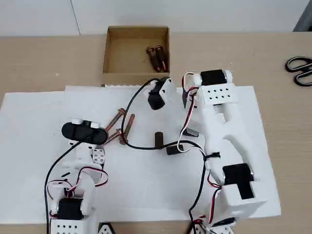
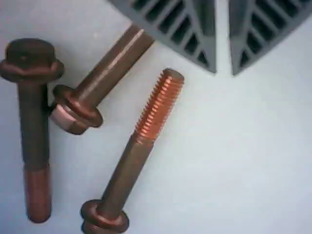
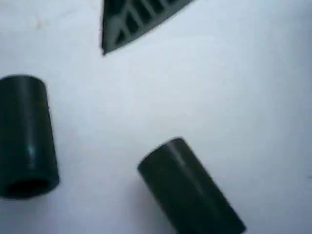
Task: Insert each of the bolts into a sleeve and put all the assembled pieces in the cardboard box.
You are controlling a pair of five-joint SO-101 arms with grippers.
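Three copper-brown bolts lie loose on the white sheet: one (image 2: 31,122) with its hex head showing, one (image 2: 97,83) partly under a finger, and one (image 2: 141,146) with bright threads. My left gripper (image 2: 223,68) hovers just beside them, its fingers almost together with a thin gap and nothing between. In the high view the bolts (image 1: 122,126) lie left of centre. Two black sleeves (image 3: 27,136) (image 3: 190,190) lie on their sides below my right gripper (image 1: 186,100), which is open; one finger (image 3: 136,19) shows. The cardboard box (image 1: 111,53) holds two assembled pieces (image 1: 157,56).
The white sheet (image 1: 146,195) covers most of the wooden table. A black cable (image 1: 141,146) runs across it between the bolts and the sleeves (image 1: 159,139). Scissors (image 1: 300,68) lie at the far right edge.
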